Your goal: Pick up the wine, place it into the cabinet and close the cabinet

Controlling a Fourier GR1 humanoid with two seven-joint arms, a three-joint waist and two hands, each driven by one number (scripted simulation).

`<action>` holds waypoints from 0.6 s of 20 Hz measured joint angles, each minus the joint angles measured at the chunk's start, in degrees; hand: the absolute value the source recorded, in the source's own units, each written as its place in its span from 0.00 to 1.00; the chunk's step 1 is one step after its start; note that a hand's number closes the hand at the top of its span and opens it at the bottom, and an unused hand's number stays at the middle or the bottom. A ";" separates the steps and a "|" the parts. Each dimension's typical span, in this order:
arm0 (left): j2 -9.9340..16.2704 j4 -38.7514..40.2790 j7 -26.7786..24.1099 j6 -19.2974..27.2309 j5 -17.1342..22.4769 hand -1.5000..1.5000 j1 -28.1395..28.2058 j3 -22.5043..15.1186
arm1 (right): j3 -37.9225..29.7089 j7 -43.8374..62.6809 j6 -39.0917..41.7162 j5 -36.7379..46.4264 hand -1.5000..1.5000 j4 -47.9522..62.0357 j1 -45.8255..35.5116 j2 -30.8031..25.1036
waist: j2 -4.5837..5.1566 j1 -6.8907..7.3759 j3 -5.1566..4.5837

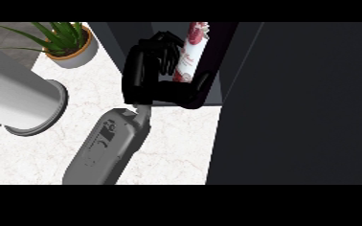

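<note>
Inside the dark cabinet (240, 52), the left hand (145, 79) grasps the wine (191, 52).

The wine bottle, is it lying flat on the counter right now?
No, the wine bottle is up off the marble counter, held by the hand at the dark cabinet opening.

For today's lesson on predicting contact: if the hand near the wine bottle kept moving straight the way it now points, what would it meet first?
The hand points into the dark cabinet, thumb and fingers round the wine bottle. Going on, it would probably meet the cabinet's interior first; depth is unclear.
</note>
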 measured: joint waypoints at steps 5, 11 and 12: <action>0.15 6.98 -3.31 1.26 -0.86 1.00 -3.67 0.18 | 0.75 0.18 0.10 -0.07 0.00 0.03 -0.71 0.19 | 0.05 -0.23 -0.01; 0.02 13.94 -7.59 2.37 -3.32 1.00 -6.69 -0.59 | -0.05 -0.40 0.71 -0.34 0.00 0.42 0.14 0.55 | 0.10 -0.19 -0.01; 0.00 15.68 -8.29 2.44 -3.05 1.00 -7.32 -0.62 | -0.22 -0.42 0.71 -0.38 0.00 0.46 0.01 0.62 | 0.11 -0.25 -0.02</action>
